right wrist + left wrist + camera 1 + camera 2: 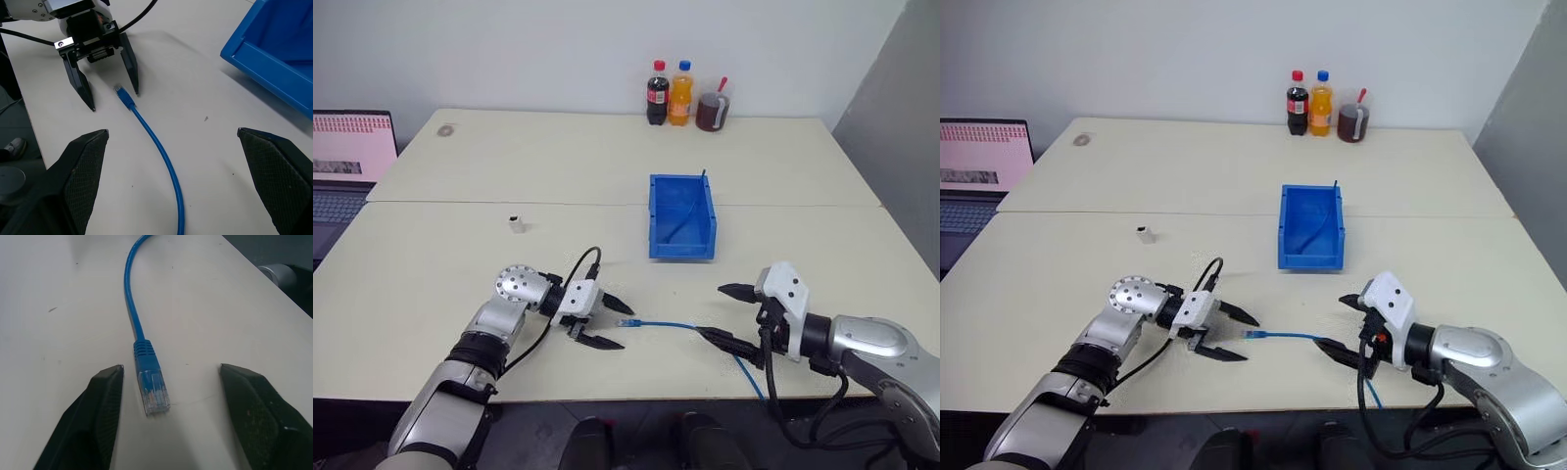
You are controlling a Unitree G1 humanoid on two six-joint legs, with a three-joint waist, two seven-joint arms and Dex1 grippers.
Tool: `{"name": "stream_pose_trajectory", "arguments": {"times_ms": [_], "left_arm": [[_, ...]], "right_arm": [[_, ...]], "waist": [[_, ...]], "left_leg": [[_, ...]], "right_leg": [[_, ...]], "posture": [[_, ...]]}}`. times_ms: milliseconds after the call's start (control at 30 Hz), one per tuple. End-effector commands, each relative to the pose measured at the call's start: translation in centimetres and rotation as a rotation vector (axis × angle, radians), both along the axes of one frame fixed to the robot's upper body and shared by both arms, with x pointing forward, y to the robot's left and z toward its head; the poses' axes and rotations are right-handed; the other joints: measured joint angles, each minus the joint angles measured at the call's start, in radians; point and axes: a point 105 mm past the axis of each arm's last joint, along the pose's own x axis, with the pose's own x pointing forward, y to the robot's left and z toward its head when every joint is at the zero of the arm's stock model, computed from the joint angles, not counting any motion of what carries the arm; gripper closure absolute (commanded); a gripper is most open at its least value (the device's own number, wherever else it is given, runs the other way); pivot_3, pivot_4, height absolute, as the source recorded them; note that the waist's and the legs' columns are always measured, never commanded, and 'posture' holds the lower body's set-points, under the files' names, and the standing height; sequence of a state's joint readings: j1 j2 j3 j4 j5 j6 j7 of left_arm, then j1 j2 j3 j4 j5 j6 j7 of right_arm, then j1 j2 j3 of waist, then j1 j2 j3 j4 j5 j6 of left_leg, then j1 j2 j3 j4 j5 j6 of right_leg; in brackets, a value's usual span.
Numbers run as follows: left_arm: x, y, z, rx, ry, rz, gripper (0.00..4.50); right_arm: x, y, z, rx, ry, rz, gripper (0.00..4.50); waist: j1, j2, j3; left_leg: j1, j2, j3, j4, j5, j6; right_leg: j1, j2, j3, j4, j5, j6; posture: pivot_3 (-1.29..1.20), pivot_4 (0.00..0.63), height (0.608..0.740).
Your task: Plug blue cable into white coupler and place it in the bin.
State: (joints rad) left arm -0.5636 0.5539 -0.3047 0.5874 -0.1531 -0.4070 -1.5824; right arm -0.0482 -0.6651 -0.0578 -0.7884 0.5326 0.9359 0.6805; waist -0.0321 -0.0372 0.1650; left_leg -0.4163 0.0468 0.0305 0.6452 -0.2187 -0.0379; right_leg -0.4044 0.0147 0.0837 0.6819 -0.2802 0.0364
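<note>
Fingers (105, 396) of the left gripper (604, 321) are parted, empty; blue cable (161, 152) plug lies between them, axis pointing away toward the right gripper (729, 313), apparently untouched.

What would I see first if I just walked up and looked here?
Probably the bin, bright blue in the middle of the pale table. Next, the blue cable lying near the front edge, its plug end between the open fingers of the left gripper, with the open right gripper facing it. At the far edge stand three colourful drinks.
</note>
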Motion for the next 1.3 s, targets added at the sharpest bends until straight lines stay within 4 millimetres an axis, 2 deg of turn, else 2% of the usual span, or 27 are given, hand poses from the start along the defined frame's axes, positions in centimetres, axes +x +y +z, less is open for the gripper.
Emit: {"name": "stream_pose_trajectory", "arguments": {"times_ms": [33, 400, 567, 667, 800, 900, 967, 1067, 1133, 1300], "left_arm": [[-0.2, 1.5, -1.7, 0.110, 0.018, 0.039, 2.11], [0.2, 2.4, -2.0, 0.134, 0.007, 0.093, 4.21], [0.7, 2.4, -2.0, 0.128, -0.003, 0.146, 4.25], [1.2, 1.9, -1.7, 0.104, 0.050, 0.223, 4.25], [2.0, 0.6, 0.7, -0.031, 0.376, 0.436, 4.25], [1.4, -0.6, 2.8, -0.136, 0.621, 0.495, 4.25], [0.5, -1.4, 3.8, -0.180, 0.741, 0.507, 4.25], [-0.1, -3.0, 5.7, -0.291, 0.912, 0.518, 4.25], [-0.5, -3.6, 6.6, -0.334, 0.977, 0.511, 4.25], [-2.1, -4.7, 9.1, -0.414, 1.107, 0.423, 4.25]], "right_arm": [[0.1, 0.1, 1.3, -0.001, -0.062, 0.013, 0.00], [0.7, 0.2, 1.2, -0.001, -0.064, 0.022, 0.00], [1.1, 0.1, 1.2, -0.007, -0.068, 0.019, 0.00], [1.3, 0.2, 1.4, -0.006, -0.080, 0.014, 0.00], [1.4, 1.0, 3.4, 0.132, -0.073, -0.010, 0.00], [0.5, 2.4, 4.7, 0.318, 0.013, 0.015, 0.00], [-0.8, 3.3, 5.1, 0.420, 0.106, 0.071, 0.00], [-3.4, 3.9, 4.1, 0.504, 0.308, 0.159, 0.00], [-4.2, 3.8, 3.9, 0.532, 0.385, 0.167, 0.00], [-3.4, 3.1, 1.7, 0.556, 0.489, 0.051, 0.00]], "waist": [[0.000, 0.001, -0.001], [0.000, 0.004, -0.007], [0.000, 0.005, -0.010], [0.000, 0.006, -0.012], [-0.003, 0.006, -0.012], [-0.003, 0.005, -0.011], [-0.003, 0.005, -0.011], [0.000, 0.005, -0.011], [0.000, 0.005, -0.011], [-0.006, 0.004, -0.010]], "left_leg": [[0.000, 0.000, 0.000, 0.000, 0.000, 0.000], [0.000, 0.000, 0.000, 0.000, 0.000, 0.000], [0.001, 0.000, 0.000, 0.000, 0.000, 0.000], [0.001, 0.000, 0.000, 0.000, 0.000, 0.000], [0.001, 0.000, 0.000, 0.000, 0.000, 0.000], [-0.001, 0.001, -0.002, 0.000, 0.000, 0.000], [-0.003, 0.001, -0.005, 0.000, 0.000, 0.000], [-0.004, 0.002, -0.007, -0.001, 0.000, 0.001], [-0.006, 0.002, -0.008, -0.001, 0.000, 0.001], [-0.006, -0.001, -0.014, 0.001, 0.000, 0.001]], "right_leg": [[0.000, 0.000, 0.000, 0.000, 0.000, 0.000], [0.000, 0.000, 0.000, 0.000, 0.000, 0.000], [0.000, 0.000, 0.000, 0.000, 0.001, 0.000], [0.000, 0.000, 0.001, 0.000, 0.001, 0.000], [0.000, 0.000, 0.001, 0.000, 0.001, 0.001], [0.000, 0.001, 0.000, 0.000, 0.001, 0.001], [-0.001, 0.001, -0.001, -0.001, 0.000, 0.001], [-0.001, -0.001, -0.002, -0.001, -0.001, 0.001], [-0.001, -0.003, -0.005, -0.002, -0.002, 0.002], [0.000, -0.002, -0.009, -0.002, -0.002, 0.002]], "posture": [[0.00, 0.150, 0.740], [0.00, 0.150, 0.740], [0.00, 0.150, 0.740], [0.00, 0.150, 0.740], [0.00, 0.150, 0.740], [0.00, 0.150, 0.740], [0.00, 0.150, 0.740], [0.00, 0.150, 0.740], [0.00, 0.150, 0.740], [0.00, 0.150, 0.740]]}}
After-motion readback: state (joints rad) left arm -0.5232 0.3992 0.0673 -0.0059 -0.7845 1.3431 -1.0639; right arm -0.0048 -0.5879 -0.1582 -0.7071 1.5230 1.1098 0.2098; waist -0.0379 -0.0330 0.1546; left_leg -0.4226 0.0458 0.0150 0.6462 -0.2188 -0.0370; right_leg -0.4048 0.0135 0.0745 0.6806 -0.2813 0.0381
